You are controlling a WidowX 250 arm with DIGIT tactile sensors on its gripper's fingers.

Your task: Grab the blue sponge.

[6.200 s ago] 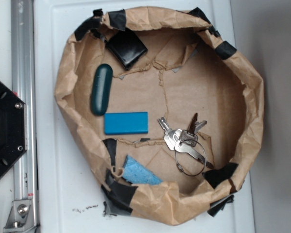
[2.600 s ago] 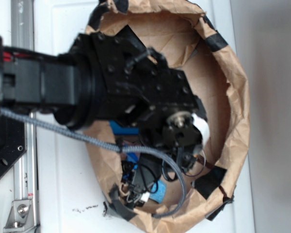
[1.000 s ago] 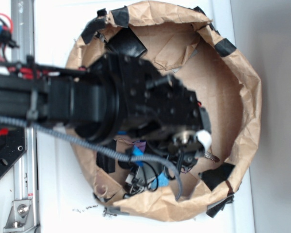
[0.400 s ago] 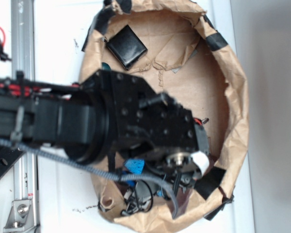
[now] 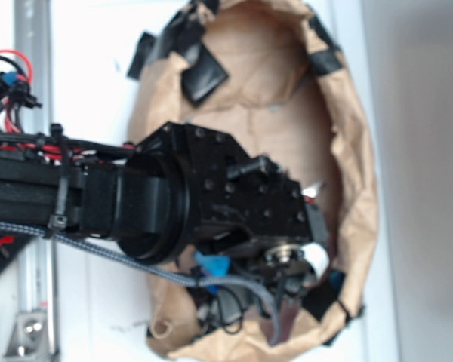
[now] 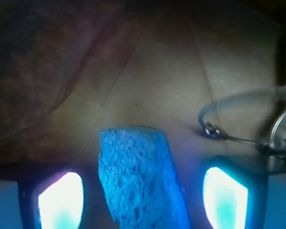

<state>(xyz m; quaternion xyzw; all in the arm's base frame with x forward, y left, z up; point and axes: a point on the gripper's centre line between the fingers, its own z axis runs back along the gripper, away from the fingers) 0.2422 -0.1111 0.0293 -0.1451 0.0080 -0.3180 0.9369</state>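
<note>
The hand (image 6: 143, 198) shows in the wrist view as two glowing pads, one (image 6: 61, 200) low at the left and the other low at the right, with the blue sponge (image 6: 140, 181) standing up between them. There is dark space on each side of the sponge — neither pad touches it, so the hand stands spread around the sponge without gripping it. The sponge's porous, speckled face fills the middle of the lower frame, its top edge reaching up over the brown paper floor (image 6: 152, 81) of the bag. Up and to the right of the sponge lies a wire key ring (image 6: 238, 121), close to the right pad but apart from the sponge, with a metal key (image 6: 283, 114) at the frame's right edge. In the exterior view the black arm (image 5: 174, 207) reaches in from the left and covers most of the lower half of the brown paper bag (image 5: 347, 173); only a small patch of the sponge's blue peeks out beneath the arm's body, beside a grey braided cable (image 5: 98, 253). Far from the sponge, near the bag's upper rim, sits a flat black square object (image 5: 205, 72). The bag, its rim patched with black tape (image 5: 323, 60), rests on the white bench (image 5: 90, 90).
</note>
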